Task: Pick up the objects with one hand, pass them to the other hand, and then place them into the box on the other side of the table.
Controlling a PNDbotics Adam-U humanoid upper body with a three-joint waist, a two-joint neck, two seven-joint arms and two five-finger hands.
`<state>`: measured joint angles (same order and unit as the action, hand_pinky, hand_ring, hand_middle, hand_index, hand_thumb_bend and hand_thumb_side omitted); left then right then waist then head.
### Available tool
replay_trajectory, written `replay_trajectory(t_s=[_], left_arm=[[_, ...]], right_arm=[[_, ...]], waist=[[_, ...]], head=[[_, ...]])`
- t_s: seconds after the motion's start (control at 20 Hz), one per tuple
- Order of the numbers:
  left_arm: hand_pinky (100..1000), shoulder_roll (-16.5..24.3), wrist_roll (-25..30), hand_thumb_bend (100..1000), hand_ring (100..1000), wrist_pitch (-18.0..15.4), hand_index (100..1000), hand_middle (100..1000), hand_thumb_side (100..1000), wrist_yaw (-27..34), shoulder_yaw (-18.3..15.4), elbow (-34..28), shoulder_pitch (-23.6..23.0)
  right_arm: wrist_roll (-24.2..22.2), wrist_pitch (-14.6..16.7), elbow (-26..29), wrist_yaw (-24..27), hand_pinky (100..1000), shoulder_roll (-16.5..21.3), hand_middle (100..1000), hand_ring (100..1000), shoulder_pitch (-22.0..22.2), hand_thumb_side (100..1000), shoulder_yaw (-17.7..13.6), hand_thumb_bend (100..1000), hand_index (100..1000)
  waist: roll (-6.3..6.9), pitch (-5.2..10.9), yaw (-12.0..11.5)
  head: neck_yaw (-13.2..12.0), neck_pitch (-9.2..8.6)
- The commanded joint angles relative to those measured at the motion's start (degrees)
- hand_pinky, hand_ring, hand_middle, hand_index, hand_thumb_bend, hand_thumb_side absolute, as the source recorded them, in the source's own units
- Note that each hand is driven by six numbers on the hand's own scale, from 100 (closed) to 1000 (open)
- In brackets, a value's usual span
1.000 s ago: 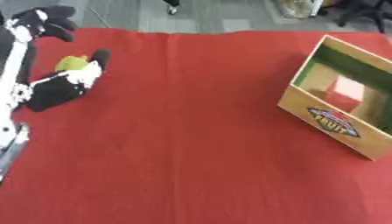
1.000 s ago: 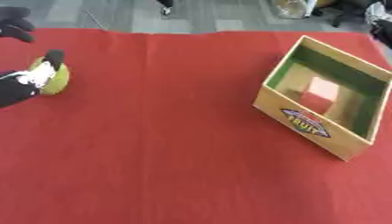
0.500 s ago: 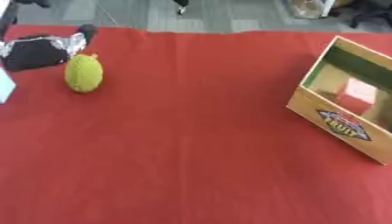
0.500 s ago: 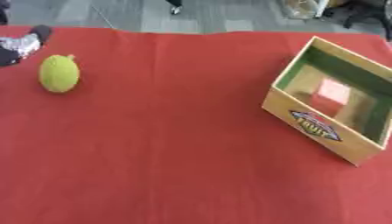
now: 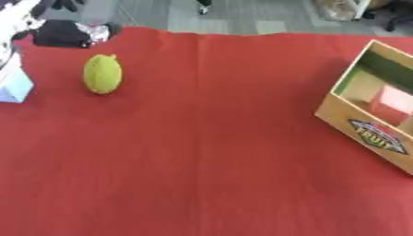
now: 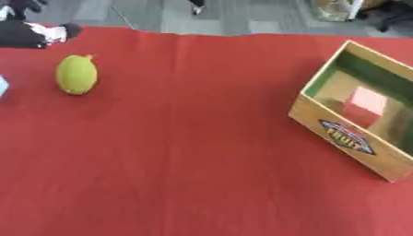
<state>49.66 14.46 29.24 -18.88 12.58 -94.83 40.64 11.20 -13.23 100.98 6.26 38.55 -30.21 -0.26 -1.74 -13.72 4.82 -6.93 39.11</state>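
- The surface is covered in a red cloth, and its near half is plain red with nothing lying on it.
- On the right side stands an open wooden box with a printed label on its near wall; it sits askew to the surface's edge.
- Inside the box a pink block lies on the bottom, clear of the green inner lining of the far wall.
- At the left edge a pale blue-white object shows only in part; what it is cannot be made out.
- Just beyond it, on the left side and well apart from the box, a green oval fruit stands on end on the cloth, with nothing touching it.
- Farther back, at the far left corner, the left hand shows as a black shape with a silver patch, apart from the fruit; whether its fingers are spread or curled cannot be told.
- The right hand does not show in either view.
- Beyond the surface's far edge lies a grey floor.
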Motion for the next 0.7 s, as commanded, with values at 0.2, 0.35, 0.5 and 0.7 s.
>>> replay_trajectory(t_s=[0.2, 0.35, 0.5, 0.7], left_arm=[[839, 0.92, 8.22, 667, 759, -0.09, 838, 722, 424, -8.85, 1.17, 7.5, 5.35], [838, 0.01, 10.52, 665, 763, -0.54, 837, 726, 424, -12.27, 1.13, 10.19, 6.8], [837, -0.47, 12.36, 675, 767, -0.87, 837, 730, 417, -14.36, 1.07, 11.92, 7.43], [836, -0.19, 14.17, 671, 768, -1.41, 834, 730, 420, -15.42, 0.63, 12.35, 7.37]], right_arm=[[-0.16, -0.14, 0.73, -0.43, 926, 1.11, 761, 861, -0.86, 485, -0.1, 100, 916], [-0.2, -0.18, 0.64, -0.55, 925, 1.06, 758, 858, -0.8, 491, 0.04, 100, 912], [-0.17, -0.23, 0.52, -0.56, 925, 0.92, 755, 855, -0.76, 499, 0.09, 100, 910], [-0.27, -0.32, 0.38, -0.75, 925, 0.82, 751, 852, -0.63, 502, 0.21, 100, 906]], waist=[[-0.04, 0.55, 0.29], [-0.08, 0.39, 0.34], [-0.06, 0.25, 0.4], [-0.03, 0.19, 0.39]], head=[[-1.12, -0.98], [-1.77, -1.08], [-1.97, -1.17], [-2.03, -1.06]])
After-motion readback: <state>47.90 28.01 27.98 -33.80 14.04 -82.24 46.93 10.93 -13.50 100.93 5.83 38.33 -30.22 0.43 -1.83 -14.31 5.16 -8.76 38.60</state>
